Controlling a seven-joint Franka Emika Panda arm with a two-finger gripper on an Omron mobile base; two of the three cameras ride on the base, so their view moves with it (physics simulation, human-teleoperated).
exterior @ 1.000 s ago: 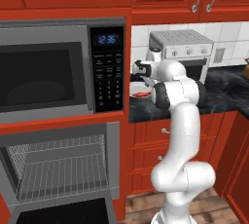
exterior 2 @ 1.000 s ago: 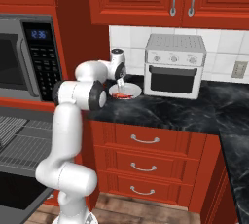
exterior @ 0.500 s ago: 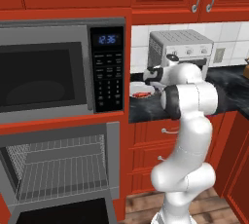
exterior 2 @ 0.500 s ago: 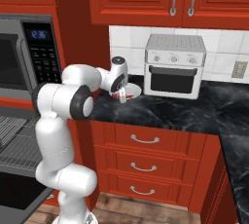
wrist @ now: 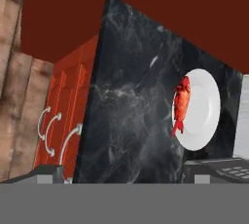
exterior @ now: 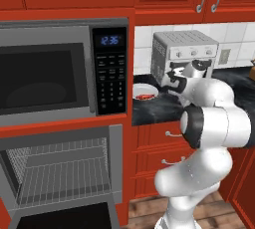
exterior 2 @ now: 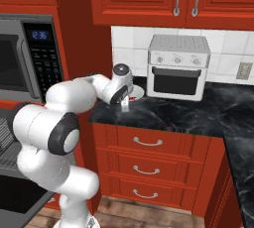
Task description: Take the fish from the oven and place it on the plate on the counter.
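Since a second ago my arm has swung back from the plate (wrist: 199, 108), and my pincer (exterior 2: 125, 104) now hangs with its jaws spread wide, holding nothing. On the dark bench (wrist: 131, 101) the fish (wrist: 181, 105) lies on that plate's edge, beside the toaster oven (exterior 2: 178, 67).

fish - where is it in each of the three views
Left base view: fish on the plate, centre, right of the microwave.
Right base view: I cannot make it out; the arm covers most of the plate.
Hand view: right of centre, along the plate's edge.
Shared landmark: the white plate.
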